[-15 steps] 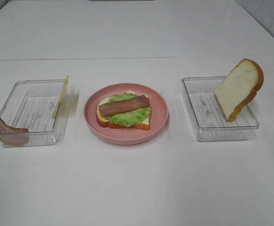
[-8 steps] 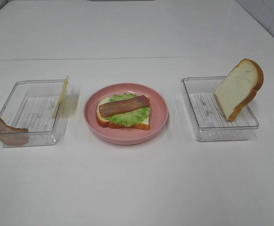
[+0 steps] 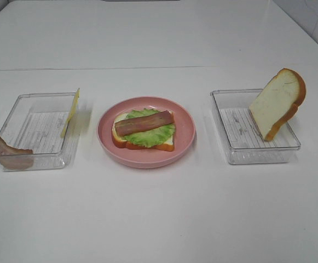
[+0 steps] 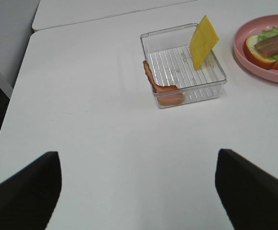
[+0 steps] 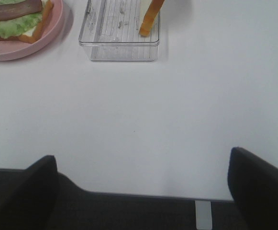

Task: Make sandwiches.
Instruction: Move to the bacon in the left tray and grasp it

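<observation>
Exterior high view has bare white table (image 3: pixel 159 219) in the lower part of the frame. Across the middle stand three things in a row. At the left, a clear tray (image 3: pixel 16 109) has a spare bacon strip (image 3: pixel 3 148) draped over its near left corner and a cheese square (image 3: pixel 71 112) leaning on its right wall. In the centre, the pink plate (image 3: pixel 186 131) carries the open sandwich (image 3: pixel 145 131): bread, lettuce, bacon on top. At the right, a second tray (image 3: pixel 230 148) holds a bread slice (image 3: pixel 276 104) standing tilted at its far right side. In the wrist views the left gripper (image 4: pixel 136 158) and the right gripper (image 5: pixel 141 155) are spread wide and grasp nothing.
</observation>
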Available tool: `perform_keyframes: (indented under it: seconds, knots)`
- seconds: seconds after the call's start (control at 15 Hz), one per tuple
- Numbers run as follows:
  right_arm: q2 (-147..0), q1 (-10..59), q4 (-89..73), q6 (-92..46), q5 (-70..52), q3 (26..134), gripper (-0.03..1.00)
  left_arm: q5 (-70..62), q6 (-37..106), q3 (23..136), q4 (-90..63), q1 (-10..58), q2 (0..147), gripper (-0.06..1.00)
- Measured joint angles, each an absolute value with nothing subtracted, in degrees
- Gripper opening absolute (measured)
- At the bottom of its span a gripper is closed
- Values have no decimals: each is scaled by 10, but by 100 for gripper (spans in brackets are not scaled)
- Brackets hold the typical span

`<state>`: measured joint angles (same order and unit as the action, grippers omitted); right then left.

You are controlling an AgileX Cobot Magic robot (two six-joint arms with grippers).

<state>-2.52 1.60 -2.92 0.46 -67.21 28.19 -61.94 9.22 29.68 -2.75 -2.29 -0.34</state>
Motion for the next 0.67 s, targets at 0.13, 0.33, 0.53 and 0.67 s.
perform_keyframes:
  seconds: [0.13, 0.33, 0.53, 0.67]
  knots:
    - [2, 16, -29, 3, -671, 278, 92, -619, 92, 297, -28, -23, -3, 80]
    - [2, 17, -28, -3, -639, 260, 92, -619, 92, 297, -28, -23, -3, 80]
    - [2, 17, -30, -3, -639, 260, 92, -619, 84, 297, -17, -23, -3, 86]
    - [2, 17, -34, -3, -639, 260, 92, -619, 60, 296, 0, -23, -3, 95]
